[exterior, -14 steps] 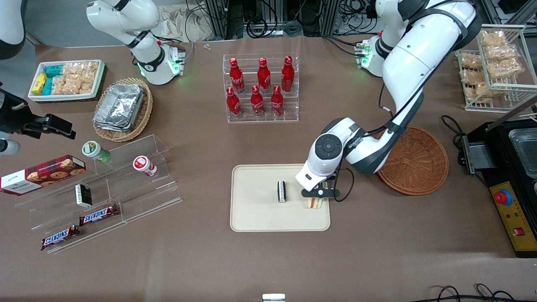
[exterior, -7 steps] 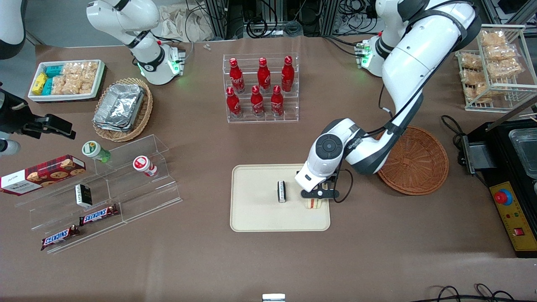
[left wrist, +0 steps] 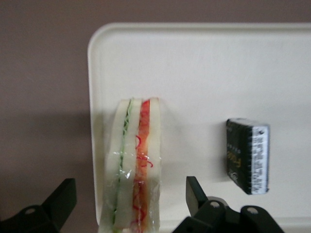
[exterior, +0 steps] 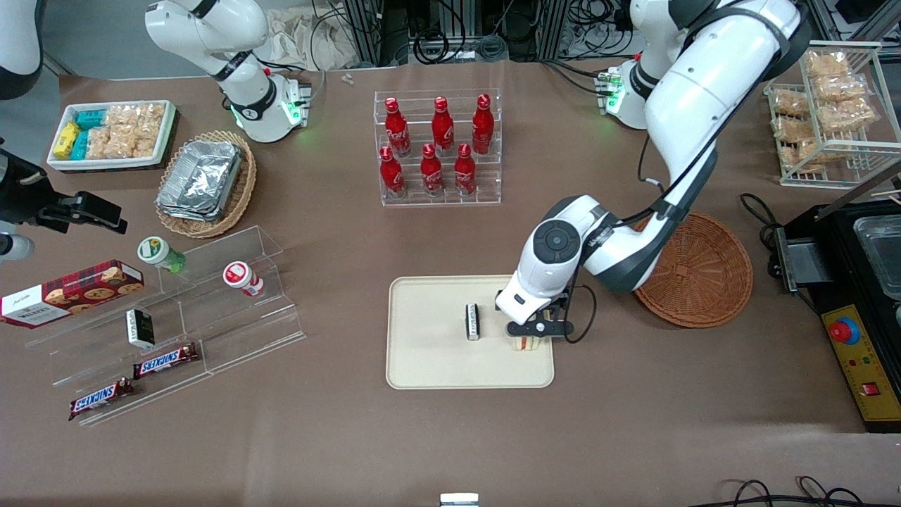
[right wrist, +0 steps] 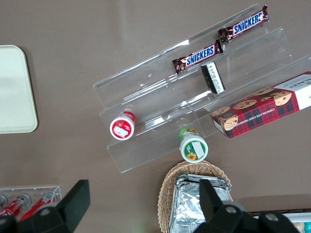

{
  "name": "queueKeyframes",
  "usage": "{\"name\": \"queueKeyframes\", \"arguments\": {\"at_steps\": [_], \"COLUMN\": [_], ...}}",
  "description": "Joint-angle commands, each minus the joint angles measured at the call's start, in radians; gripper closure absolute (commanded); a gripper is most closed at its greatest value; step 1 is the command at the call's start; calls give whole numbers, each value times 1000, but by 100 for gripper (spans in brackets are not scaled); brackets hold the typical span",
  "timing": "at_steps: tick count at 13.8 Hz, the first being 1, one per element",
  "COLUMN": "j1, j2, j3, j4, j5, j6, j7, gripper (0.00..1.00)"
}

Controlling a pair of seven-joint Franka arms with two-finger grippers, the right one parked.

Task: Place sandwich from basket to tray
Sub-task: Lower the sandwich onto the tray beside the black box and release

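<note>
A small black-and-white packet [exterior: 473, 322] stands on edge. Six red cola bottles [exterior: 436, 144] fill a clear acrylic tiered rack [exterior: 438, 196], farther from the front camera. Toward the parked arm's end of the table, a tan wicker basket [exterior: 243, 190] holds stacked foil trays [exterior: 200, 176], beside a white bin of snack packets [exterior: 110, 134]. A clear stepped acrylic display [exterior: 232, 331] carries two Snickers bars [exterior: 134, 380], two small capped cups [exterior: 200, 266] and a red cookie box [exterior: 70, 291].

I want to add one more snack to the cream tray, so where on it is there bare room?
The tray is bare between its rim toward the parked arm's end and the black packet, and along the strip nearest the front camera. It is crowded at the working arm's end: the sandwich stands there with the gripper above it, jaws open on either side.
</note>
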Motion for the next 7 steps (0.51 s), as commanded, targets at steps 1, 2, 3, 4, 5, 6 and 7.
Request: {"name": "queueKeyframes", "arguments": {"at_steps": [1, 2, 3, 4, 5, 6, 7], "j1": [26, 29, 31, 31, 52, 57, 54], "j2": [-150, -192, -232, -275, -325, -377, -433], "j3": [-4, -3, -1, 3, 16, 40, 83], "j4": [-18, -21, -20, -17, -18, -18, -18], "j5": [-106, -137, -166, -213, -264, -312, -361], "j6": [-60, -87, -141, -197, -251, -305, -366], "j7": [-3, 19, 54, 101, 157, 218, 288], "gripper": [0, 0, 0, 0, 0, 0, 0]}}
